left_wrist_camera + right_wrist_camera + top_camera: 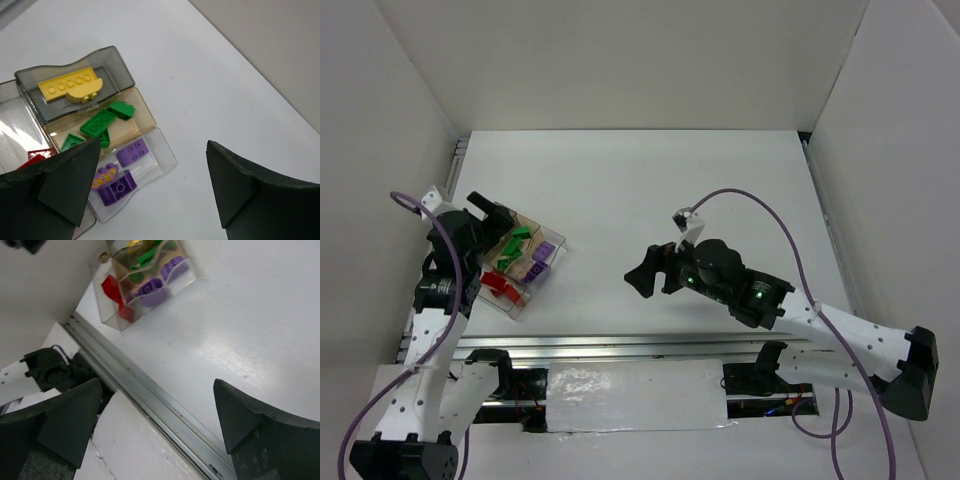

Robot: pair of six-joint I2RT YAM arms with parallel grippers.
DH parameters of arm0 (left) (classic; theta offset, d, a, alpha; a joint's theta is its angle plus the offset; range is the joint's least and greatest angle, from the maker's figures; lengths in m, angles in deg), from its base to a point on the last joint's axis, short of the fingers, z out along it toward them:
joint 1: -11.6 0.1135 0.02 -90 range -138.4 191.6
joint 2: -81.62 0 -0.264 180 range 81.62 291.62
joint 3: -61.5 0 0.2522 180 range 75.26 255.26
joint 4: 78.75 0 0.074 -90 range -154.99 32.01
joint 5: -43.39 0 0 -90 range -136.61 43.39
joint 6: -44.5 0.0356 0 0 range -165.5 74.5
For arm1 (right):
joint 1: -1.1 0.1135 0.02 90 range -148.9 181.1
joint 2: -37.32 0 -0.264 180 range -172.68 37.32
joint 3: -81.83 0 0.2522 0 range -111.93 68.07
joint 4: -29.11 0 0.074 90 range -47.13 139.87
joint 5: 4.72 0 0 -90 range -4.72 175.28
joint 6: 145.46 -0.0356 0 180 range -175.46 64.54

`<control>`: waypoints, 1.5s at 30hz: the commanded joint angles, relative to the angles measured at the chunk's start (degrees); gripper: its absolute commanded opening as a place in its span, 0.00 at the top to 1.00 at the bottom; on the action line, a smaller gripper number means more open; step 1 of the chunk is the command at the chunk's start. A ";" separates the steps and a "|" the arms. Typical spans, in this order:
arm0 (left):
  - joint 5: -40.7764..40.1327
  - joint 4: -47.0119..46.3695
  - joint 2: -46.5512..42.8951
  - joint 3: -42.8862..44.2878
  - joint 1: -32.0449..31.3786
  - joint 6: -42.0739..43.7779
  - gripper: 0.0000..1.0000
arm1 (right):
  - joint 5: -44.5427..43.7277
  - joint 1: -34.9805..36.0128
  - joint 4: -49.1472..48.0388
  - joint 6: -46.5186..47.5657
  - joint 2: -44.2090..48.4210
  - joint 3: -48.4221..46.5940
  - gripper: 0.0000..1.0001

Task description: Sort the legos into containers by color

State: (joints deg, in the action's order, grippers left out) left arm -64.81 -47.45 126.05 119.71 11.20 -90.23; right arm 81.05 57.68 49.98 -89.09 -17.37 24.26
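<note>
The clear tray (pixel 552 256) sits at the table's left, also in the left wrist view (pixel 167 156) and the right wrist view (pixel 190 277). Its compartments hold yellow bricks (pixel 71 87), green bricks (pixel 100 124), purple bricks (pixel 131 152) and red bricks (pixel 35 159). In the top view the green (pixel 516 240), purple (pixel 544 252) and red (pixel 500 284) ones show. My left gripper (pixel 492 215) hovers open and empty over the tray, its midpoint (pixel 150 192) just beside the yellow compartment. My right gripper (pixel 648 272) is open and empty above mid-table, right of the tray.
A metal rail (pixel 150 402) runs along the table's near edge. White walls enclose the table on three sides. A purple cable (pixel 770 215) loops over the right arm.
</note>
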 commanded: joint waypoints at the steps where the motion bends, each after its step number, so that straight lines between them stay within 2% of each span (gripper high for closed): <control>1: 10.08 7.22 -1.44 7.29 0.23 8.59 0.01 | -10.51 -0.33 9.82 2.07 5.91 -7.14 0.00; 6: 11.34 20.05 -5.13 15.48 0.23 19.06 0.00 | -23.07 -0.33 25.03 4.88 13.89 -13.04 0.00; 10: 11.78 25.07 -14.95 17.33 0.23 25.64 0.00 | -29.42 -0.33 33.74 5.59 20.49 -17.61 0.00; 16: 6.25 31.23 -26.29 16.38 -0.56 24.08 0.00 | -30.84 -0.33 43.23 5.33 30.16 -21.48 0.00; 20: 4.57 37.19 -30.45 18.39 -1.26 21.54 0.00 | -29.96 -0.33 49.20 4.19 35.09 -22.98 0.00; 29: 6.15 38.36 -32.03 16.73 -1.53 17.66 0.00 | -25.75 -0.33 53.88 1.28 46.78 -24.74 0.00; 45: 5.28 38.45 -33.70 16.90 -1.53 17.40 0.01 | -24.95 -0.33 52.12 -0.39 44.85 -23.43 0.00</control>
State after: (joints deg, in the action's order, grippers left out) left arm -59.39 -7.74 93.24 136.43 9.91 -72.51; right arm 55.85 57.68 102.92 -88.91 29.05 0.44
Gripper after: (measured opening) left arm 0.994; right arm 0.995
